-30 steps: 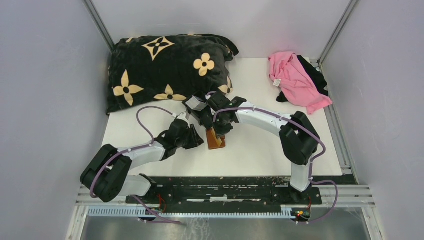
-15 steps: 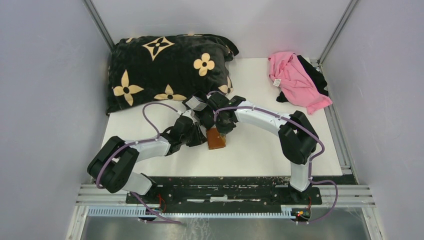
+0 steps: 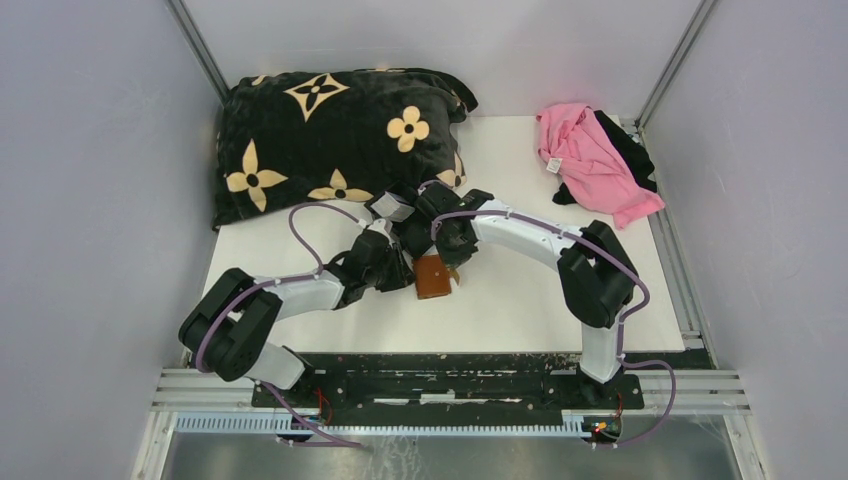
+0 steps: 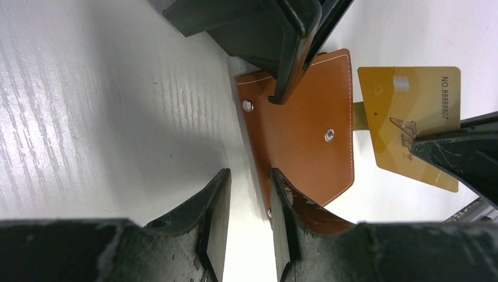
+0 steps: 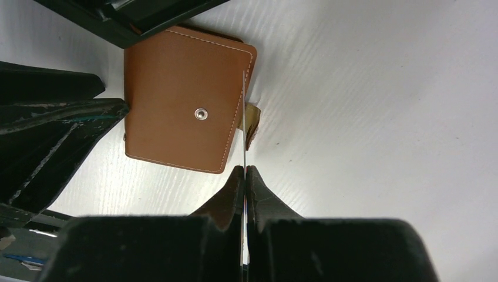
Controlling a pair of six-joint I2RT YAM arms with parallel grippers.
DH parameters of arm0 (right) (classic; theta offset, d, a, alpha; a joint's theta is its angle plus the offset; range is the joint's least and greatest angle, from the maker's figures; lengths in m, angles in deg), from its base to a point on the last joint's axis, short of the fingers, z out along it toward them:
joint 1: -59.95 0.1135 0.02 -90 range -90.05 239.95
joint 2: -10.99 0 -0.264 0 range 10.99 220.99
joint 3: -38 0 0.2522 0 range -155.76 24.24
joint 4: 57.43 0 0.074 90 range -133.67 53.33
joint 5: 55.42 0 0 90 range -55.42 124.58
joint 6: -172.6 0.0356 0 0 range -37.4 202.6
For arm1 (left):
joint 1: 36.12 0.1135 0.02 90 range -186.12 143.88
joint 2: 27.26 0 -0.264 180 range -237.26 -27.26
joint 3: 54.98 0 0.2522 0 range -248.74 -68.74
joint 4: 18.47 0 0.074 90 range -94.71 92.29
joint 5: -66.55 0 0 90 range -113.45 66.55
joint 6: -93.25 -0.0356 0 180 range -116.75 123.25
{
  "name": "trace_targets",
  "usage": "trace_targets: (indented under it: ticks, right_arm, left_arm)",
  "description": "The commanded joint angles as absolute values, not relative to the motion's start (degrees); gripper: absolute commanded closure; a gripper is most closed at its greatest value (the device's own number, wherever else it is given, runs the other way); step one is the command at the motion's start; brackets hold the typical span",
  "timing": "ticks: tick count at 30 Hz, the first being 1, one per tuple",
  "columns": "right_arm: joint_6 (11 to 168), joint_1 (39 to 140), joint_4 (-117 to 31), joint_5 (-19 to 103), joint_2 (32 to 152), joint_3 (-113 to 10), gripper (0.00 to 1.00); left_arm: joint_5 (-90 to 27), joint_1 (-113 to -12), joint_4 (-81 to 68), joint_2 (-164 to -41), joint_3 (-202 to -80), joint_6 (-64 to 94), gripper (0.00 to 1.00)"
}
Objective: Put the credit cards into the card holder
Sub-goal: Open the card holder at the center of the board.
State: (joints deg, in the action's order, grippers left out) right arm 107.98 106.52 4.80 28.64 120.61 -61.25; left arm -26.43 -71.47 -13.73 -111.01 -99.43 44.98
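- While the black flowered cushion (image 3: 330, 140) is sitting unmoved at the far left of the table (image 3: 520, 310), the left arm (image 3: 300, 295) is reaching further in than it was a second ago, its wrist now drawn close to the card holder's left side.
- Next along, the left gripper (image 4: 249, 179) is hanging part-open and grasping nothing. Bare table is showing between its fingers (image 4: 214, 217), and the finger nearer the holder is lying over that holder's edge. Whether it is pressing down I cannot tell.
- Between the two grippers, mid-table, the card holder (image 4: 299, 135) is lying flat, much as it was a second ago. A brown outer face with a snap stud is facing up, and no inner pocket is showing in either wrist view.
- Judging from that, the slot is no easier to reach than before, so the holder is probably needing to be opened or tipped up before anything goes in.
- At its right edge the snap tab (image 5: 252, 117) is poking out from underneath.
- Just beside that edge, the orange-tan credit card (image 4: 411, 117) is standing on its long side, outside the holder and not yet entering any pocket. No other cards are showing.
- Holding it, the right gripper (image 5: 244, 173) is clenched on the card's lower part and is sitting a little further right than it was a second ago.
- Far right, the pink cloth (image 3: 590, 155) is lying undisturbed.
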Motion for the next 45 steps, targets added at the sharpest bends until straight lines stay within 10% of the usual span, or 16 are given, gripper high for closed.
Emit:
trace_targets:
  ticks: [1,45]
  right_arm:
    - [107.9,105.8,4.6,27.1,119.1,-62.0,0.99]
    - [120.9,94.5,-18.5,51.5,111.1,-43.8,0.99]
  left_arm:
    - [-25.1,-72.0,-13.7,-112.1,-100.6,42.5,0.62]
    - [-26.0,-72.1,-13.0,-114.0,-99.9,41.9,0.65]
